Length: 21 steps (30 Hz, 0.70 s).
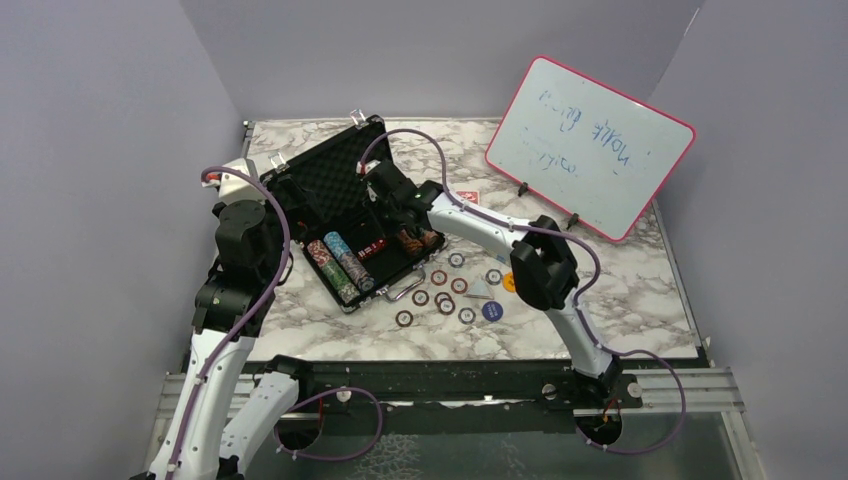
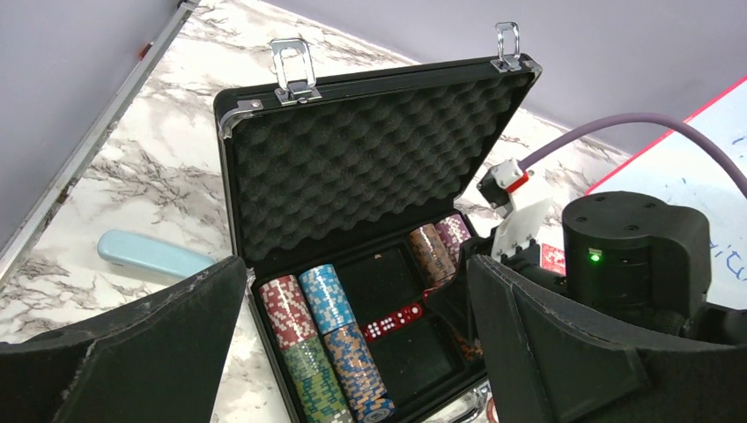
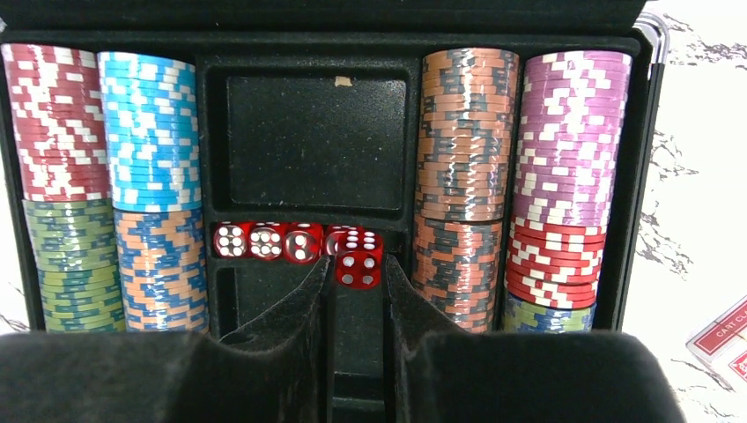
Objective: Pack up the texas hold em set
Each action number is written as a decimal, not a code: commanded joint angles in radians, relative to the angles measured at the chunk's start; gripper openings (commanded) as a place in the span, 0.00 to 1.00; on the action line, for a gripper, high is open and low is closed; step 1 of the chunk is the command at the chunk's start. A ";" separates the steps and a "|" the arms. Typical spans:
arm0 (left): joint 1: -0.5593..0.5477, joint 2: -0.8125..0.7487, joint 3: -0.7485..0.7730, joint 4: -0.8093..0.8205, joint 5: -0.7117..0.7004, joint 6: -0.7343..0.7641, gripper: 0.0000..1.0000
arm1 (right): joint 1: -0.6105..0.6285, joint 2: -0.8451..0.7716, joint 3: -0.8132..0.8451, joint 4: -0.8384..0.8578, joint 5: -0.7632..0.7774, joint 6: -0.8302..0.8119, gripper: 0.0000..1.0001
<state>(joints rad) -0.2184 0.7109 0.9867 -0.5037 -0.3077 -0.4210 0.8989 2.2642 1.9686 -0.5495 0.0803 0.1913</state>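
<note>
Your R claw (image 3: 358,266) pinches red die (image 3: 358,254) at tips; dice row (image 3: 269,241) just left of it, axis crosswise. L claw (image 2: 352,339) spread.

The open briefcase (image 1: 335,170) takes up the tabletop's (image 1: 620,300) back-left part, and its raised lid (image 2: 370,159) walls off any approach from behind. Inside, the far card well (image 3: 313,141) lies bare between chip rows (image 3: 145,185). The right gripper (image 3: 358,262), pinching a red die (image 3: 357,251), hangs over the near one. Loose chips (image 1: 438,277) dot the middle near the front edge, and the whiteboard (image 1: 590,145) blocks the back-right corner.
</note>
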 commanded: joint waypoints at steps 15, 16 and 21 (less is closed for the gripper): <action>-0.004 -0.007 0.018 0.008 -0.021 -0.004 0.99 | 0.017 0.079 0.062 -0.089 0.045 -0.044 0.19; -0.004 -0.009 0.019 0.008 -0.021 -0.003 0.99 | 0.017 0.083 0.062 -0.087 0.047 -0.045 0.19; -0.003 -0.012 0.017 0.004 -0.021 -0.003 0.99 | 0.018 0.098 0.062 -0.083 0.070 -0.032 0.20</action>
<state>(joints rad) -0.2184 0.7116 0.9867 -0.5037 -0.3077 -0.4252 0.9066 2.3211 2.0014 -0.6231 0.1055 0.1631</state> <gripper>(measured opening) 0.990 0.221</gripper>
